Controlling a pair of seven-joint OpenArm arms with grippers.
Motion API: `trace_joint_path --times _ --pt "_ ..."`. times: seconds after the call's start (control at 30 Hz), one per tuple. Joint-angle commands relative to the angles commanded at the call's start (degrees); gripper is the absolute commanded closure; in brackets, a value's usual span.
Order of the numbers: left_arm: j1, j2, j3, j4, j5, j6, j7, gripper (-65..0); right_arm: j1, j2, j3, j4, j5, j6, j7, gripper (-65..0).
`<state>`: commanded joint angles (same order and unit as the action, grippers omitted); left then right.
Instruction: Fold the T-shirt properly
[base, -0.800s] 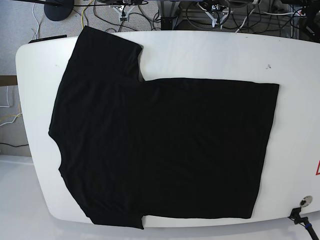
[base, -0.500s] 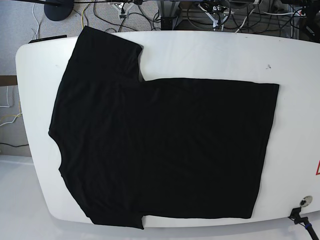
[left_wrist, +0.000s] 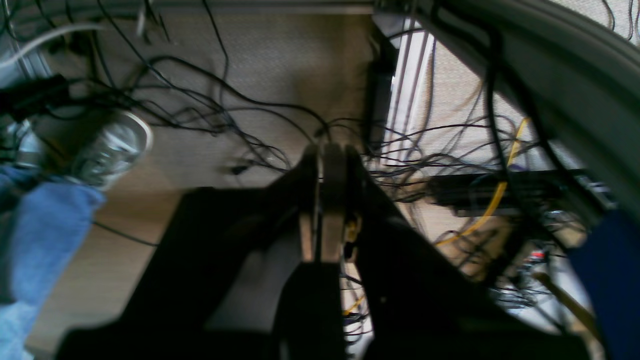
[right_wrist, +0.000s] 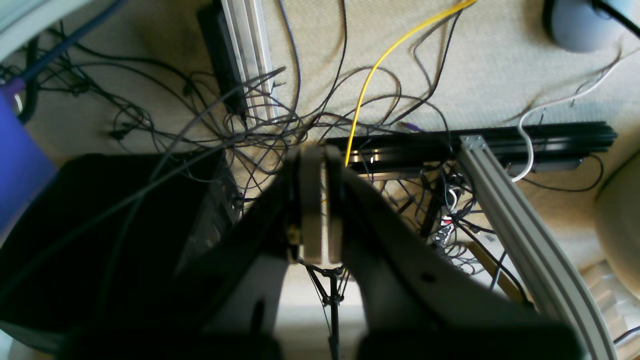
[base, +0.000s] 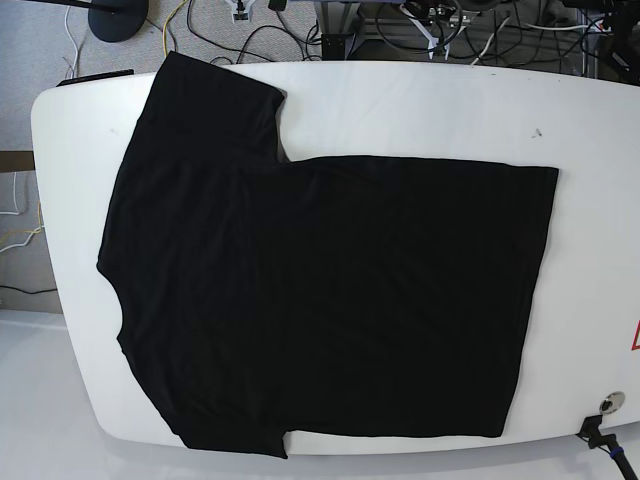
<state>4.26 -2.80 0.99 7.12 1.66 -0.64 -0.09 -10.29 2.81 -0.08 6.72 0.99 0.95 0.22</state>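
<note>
The T-shirt (base: 320, 300) lies spread flat on the white table (base: 420, 110), covering most of it. Its collar end faces the table's left edge, its straight hem the right edge, one sleeve reaches the far left corner and the other hangs at the near edge. No fold shows, so I judge the task not yet begun.

Parts of both arms appear at the top edge of the base view. The left pincer (left_wrist: 324, 155) has its jaws pressed together with nothing between them, and it points at carpet and a tangle of cables off the table. The right pincer (right_wrist: 315, 155) is likewise closed on nothing, above cables (right_wrist: 310, 125) and a black rail beyond the table.

The risks, as I judge them:
- The fabric is thin and lies flush on the table, so a pincer coming down closed, or opening too late, could skid over it and bunch it instead of pinching one layer.
- Grabbing both layers unevenly, or the two arms lifting out of step, would skew the fold and leave wrinkles.
- The near sleeve and far sleeve sit at the table's edges. A tug could drag the shirt partly off.
- The arms rise out of loose cables, which might snag.

No brand, label or print is visible on the shirt. A red triangular mark at the table's right edge is cut off and unreadable.
</note>
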Motion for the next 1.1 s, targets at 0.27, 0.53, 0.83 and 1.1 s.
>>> trace_joint_path --times 0.27,0.53,0.83,1.1 --pt "1.44 -1.37 0.34 1.11 -0.38 -0.33 -0.39 0.0 -2.68 0.88 -0.05 2.47 -0.67 0.49 0.22 0.0" --pt "4.11 -4.06 0.30 3.22 -0.68 -0.76 -1.65 -0.1 -6.30 2.40 -0.32 7.20 -0.54 0.60 -0.01 -0.4" --pt "16.75 -10.36 0.63 22.14 -1.73 -1.46 -4.05 0.0 -15.45 6.17 -0.31 17.33 -0.62 1.32 0.19 -1.7" --pt "32.30 -14.15 0.16 44.75 -4.88 -2.37 -3.76 0.0 -31.92 10.46 0.37 39.57 -0.18 2.58 0.09 -2.3"
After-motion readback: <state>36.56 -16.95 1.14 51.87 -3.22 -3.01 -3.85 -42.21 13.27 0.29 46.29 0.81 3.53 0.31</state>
